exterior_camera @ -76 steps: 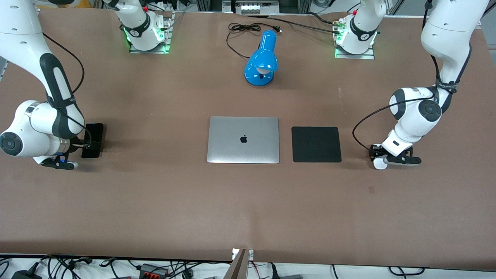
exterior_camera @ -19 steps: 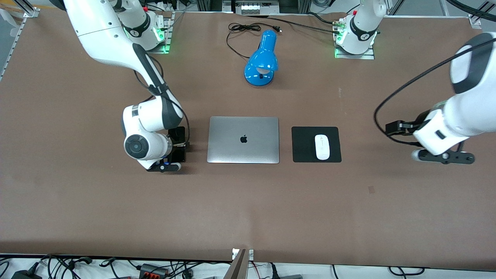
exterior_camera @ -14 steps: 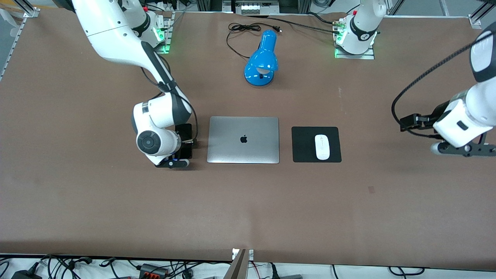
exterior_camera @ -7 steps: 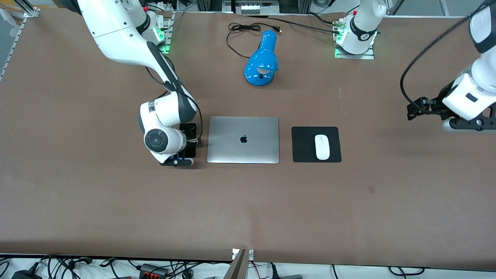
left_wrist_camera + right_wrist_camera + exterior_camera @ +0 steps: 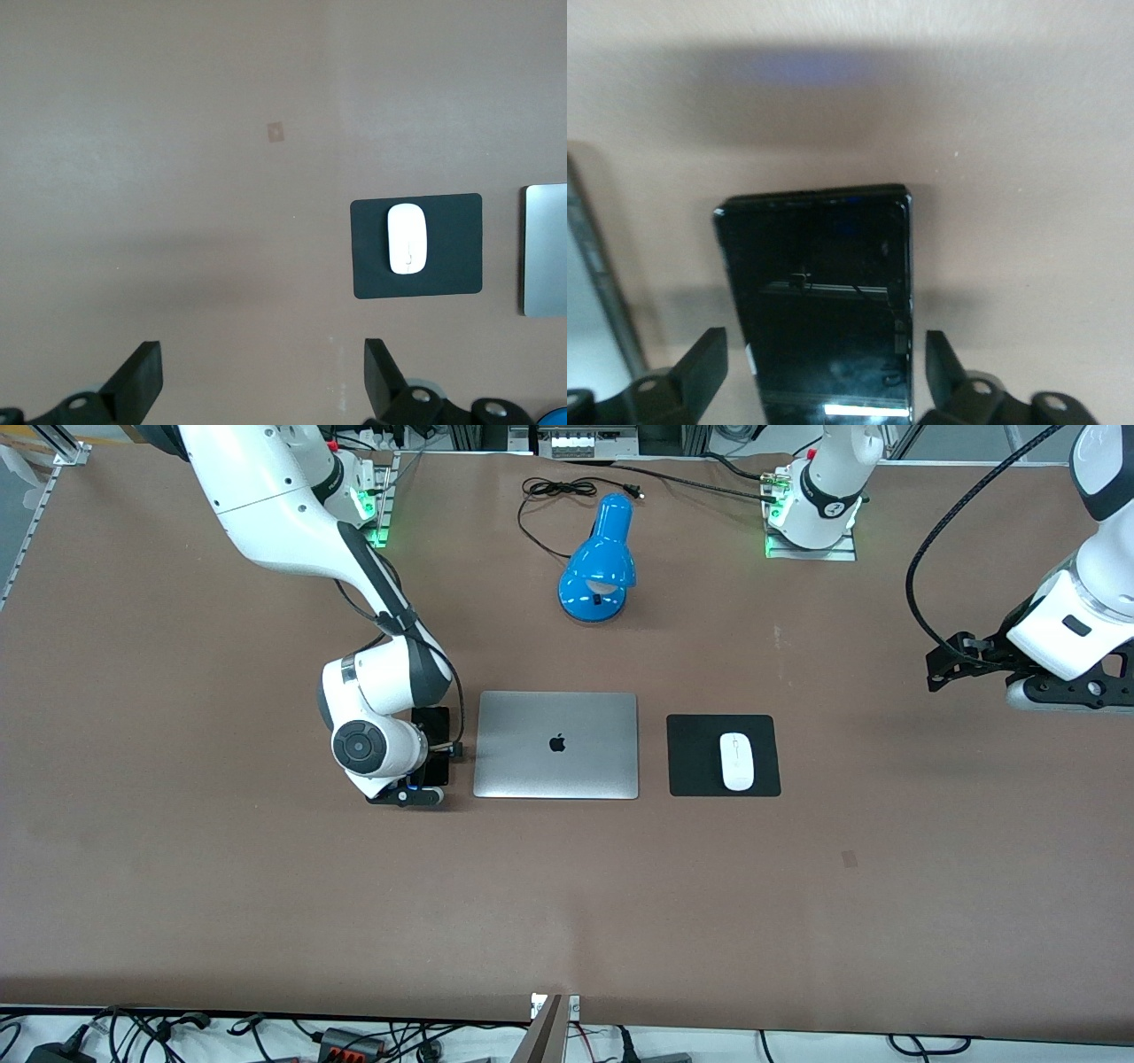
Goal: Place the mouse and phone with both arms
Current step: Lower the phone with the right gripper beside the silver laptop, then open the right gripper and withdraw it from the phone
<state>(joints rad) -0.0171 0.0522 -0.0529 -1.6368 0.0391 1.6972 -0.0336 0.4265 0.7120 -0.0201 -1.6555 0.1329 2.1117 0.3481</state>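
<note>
The mouse (image 5: 737,761) lies on the mouse pad (image 5: 691,775), which sits beside the laptop (image 5: 556,745) toward the left arm's end of the table; this half of the task appears complete. The phone (image 5: 819,301) lies flat on the table (image 5: 567,886) just beside the laptop, toward the right arm's end. The right gripper (image 5: 824,372) straddles the phone with its fingers (image 5: 704,359) spread and gaps on both sides, so the phone is judged released; only retraction remains. The left gripper (image 5: 263,376) is spread, empty, raised over bare table well apart from the laptop.

In the front view the right arm's wrist covers most of the phone. Contact between phone and laptop edge cannot be confirmed.
</note>
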